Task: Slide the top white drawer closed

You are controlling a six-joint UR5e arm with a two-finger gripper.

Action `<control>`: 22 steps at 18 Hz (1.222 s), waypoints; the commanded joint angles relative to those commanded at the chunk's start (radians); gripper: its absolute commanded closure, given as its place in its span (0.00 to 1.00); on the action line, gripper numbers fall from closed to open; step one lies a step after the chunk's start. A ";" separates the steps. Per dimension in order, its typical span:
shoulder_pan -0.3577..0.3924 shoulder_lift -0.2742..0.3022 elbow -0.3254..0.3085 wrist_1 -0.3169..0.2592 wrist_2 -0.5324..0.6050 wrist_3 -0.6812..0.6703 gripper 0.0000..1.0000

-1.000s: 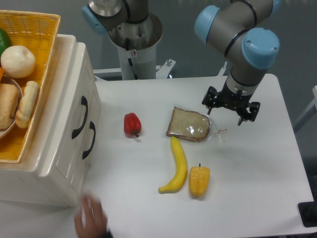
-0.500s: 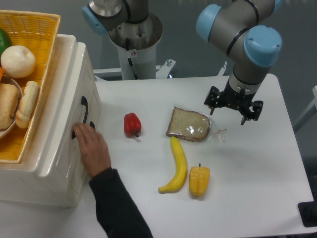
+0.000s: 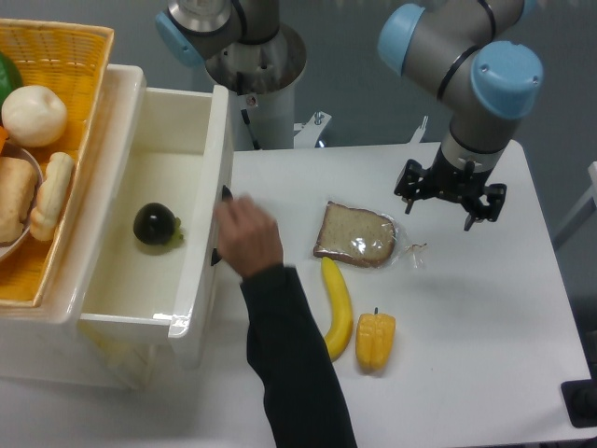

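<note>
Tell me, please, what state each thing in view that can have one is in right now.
top drawer: pulled open, a dark round fruit inside
hand: on the drawer front
gripper: open, empty, above the table right of the bread
basket: filled with food

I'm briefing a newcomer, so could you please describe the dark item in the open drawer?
Start at the white cabinet on the left, whose top white drawer is pulled out. The small dark round eggplant lies alone on its floor, the only near-black food.
</note>
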 joint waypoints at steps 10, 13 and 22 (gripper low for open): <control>0.014 -0.002 0.000 0.000 0.000 0.003 0.00; 0.015 -0.002 0.000 0.000 0.000 0.003 0.00; 0.018 -0.003 -0.003 0.000 0.000 0.003 0.00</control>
